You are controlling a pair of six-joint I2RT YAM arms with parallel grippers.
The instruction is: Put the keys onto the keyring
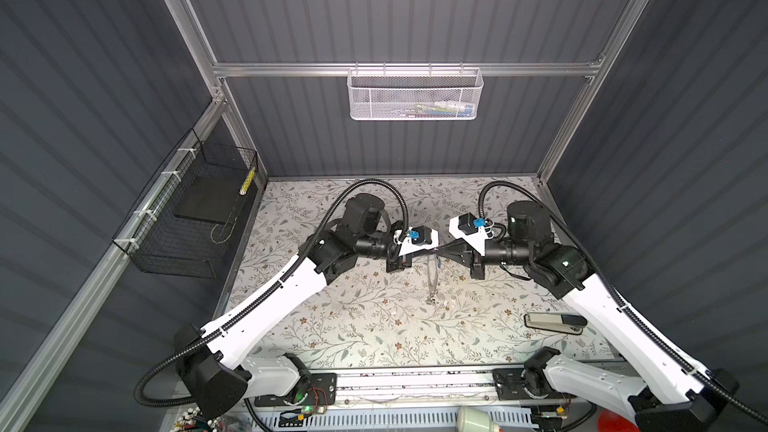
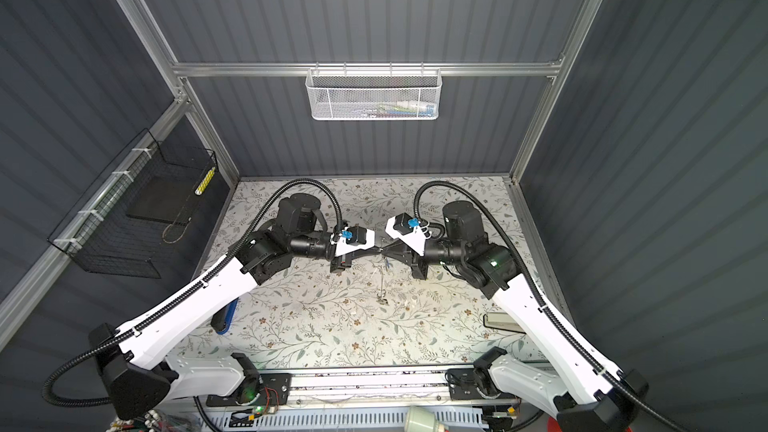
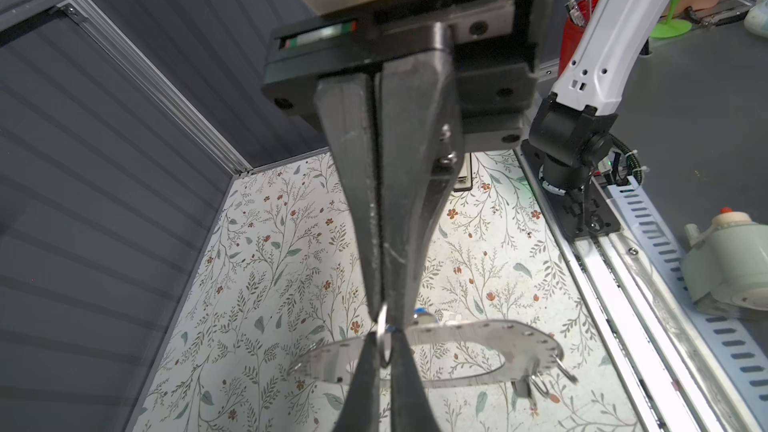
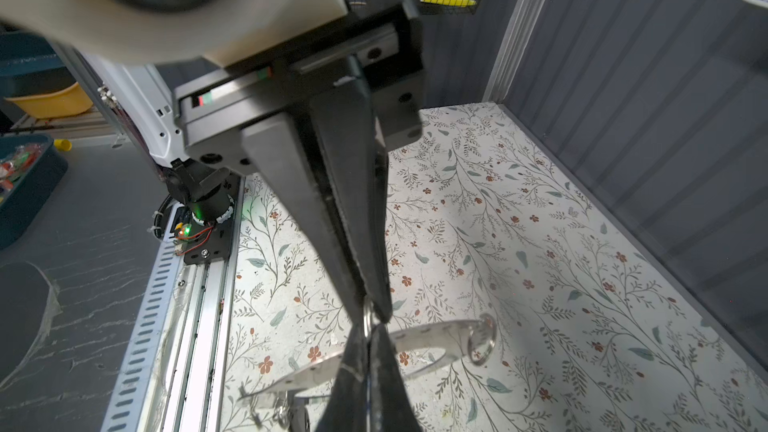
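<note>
Both grippers meet tip to tip above the middle of the table. My left gripper (image 3: 383, 315) and my right gripper (image 4: 371, 317) are each shut on a small split ring (image 3: 385, 347) standing edge-on between their tips. The keyring (image 3: 478, 328), a flat grey band with small holes, hangs tilted from that spot. In both top views the keyring (image 1: 432, 280) is a thin line dropping towards the table. A bit of blue and silver (image 3: 424, 314), one of the keys, peeks from behind the band. A second split ring (image 4: 481, 340) sits in the band's far edge. Small metal clips (image 3: 536, 384) dangle from its low end.
A beige and black case (image 1: 555, 322) lies on the floral table at the right. A blue and black item (image 2: 224, 317) lies under my left arm. A black wire basket (image 1: 195, 218) hangs on the left wall, a white mesh basket (image 1: 415, 93) on the back wall.
</note>
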